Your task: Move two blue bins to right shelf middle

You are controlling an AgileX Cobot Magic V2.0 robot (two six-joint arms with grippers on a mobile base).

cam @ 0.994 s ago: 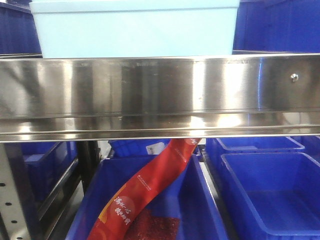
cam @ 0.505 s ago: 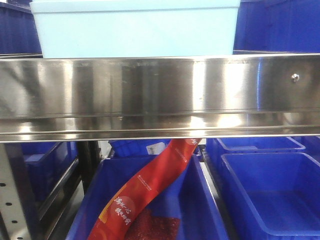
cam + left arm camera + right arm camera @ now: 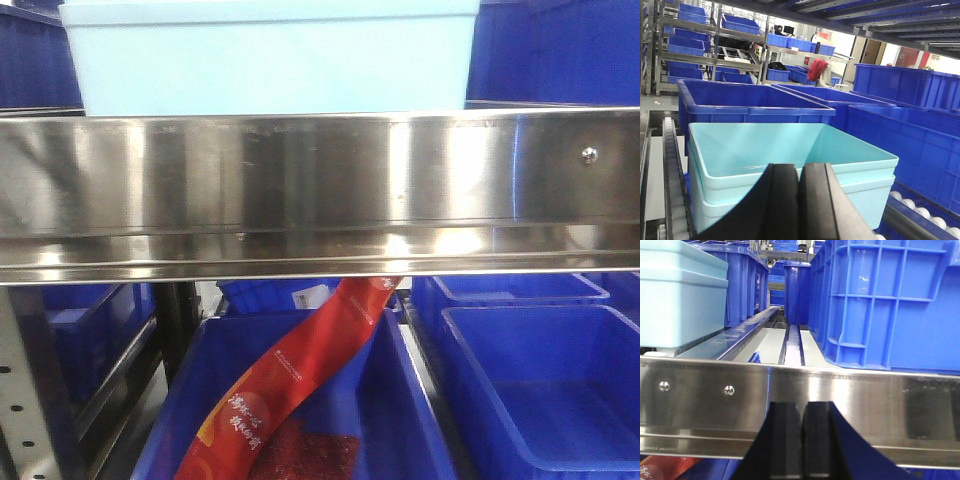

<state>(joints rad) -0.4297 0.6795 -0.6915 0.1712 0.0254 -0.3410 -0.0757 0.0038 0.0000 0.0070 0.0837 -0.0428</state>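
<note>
We see a warehouse aisle: a polished steel shelf rail (image 3: 320,190) crosses our front view, bright with reflected light. Roller tracks (image 3: 670,165) line the racking, and distant metal shelving (image 3: 715,55) stands beneath what may be ceiling beams.

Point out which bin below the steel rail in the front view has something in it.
The blue bin at lower centre: a red printed packet leans inside it. The blue bin to its right shows only a bare floor.

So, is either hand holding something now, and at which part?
Nothing is held. The left hand is shut and empty in front of the pale bins; the right hand is shut and empty before the shelf rail.
</note>
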